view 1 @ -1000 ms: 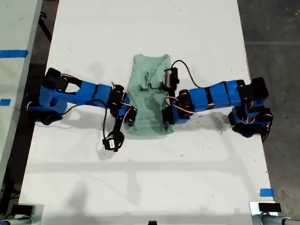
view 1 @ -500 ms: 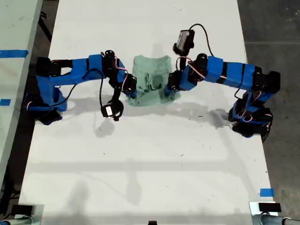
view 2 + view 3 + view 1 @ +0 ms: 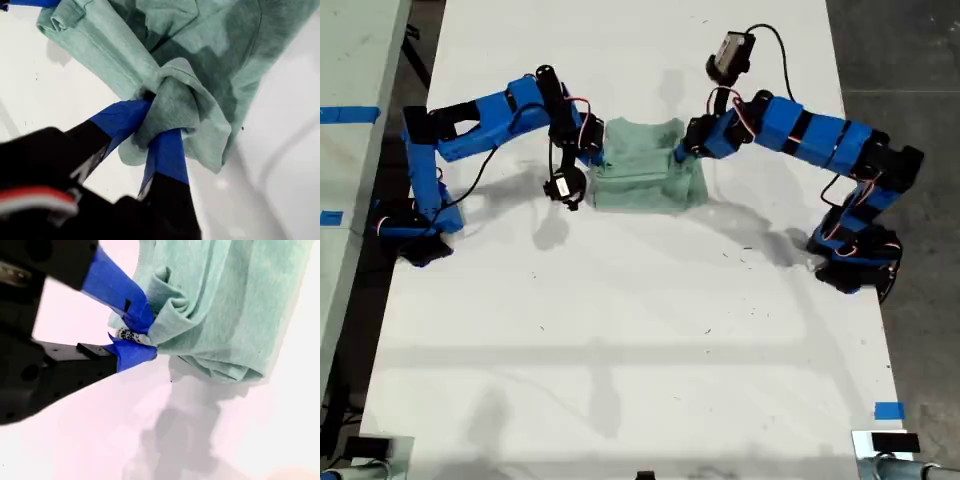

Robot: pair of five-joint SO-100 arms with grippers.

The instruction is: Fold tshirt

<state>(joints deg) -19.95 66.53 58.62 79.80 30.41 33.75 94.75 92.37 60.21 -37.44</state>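
As my first gripper (image 3: 160, 117) and my second gripper (image 3: 137, 340) clamped bunched tshirt (image 3: 648, 176) edges, we feared uneven travel skewing the fold.

I can read no text, label, brand, number or sign in any of my views.
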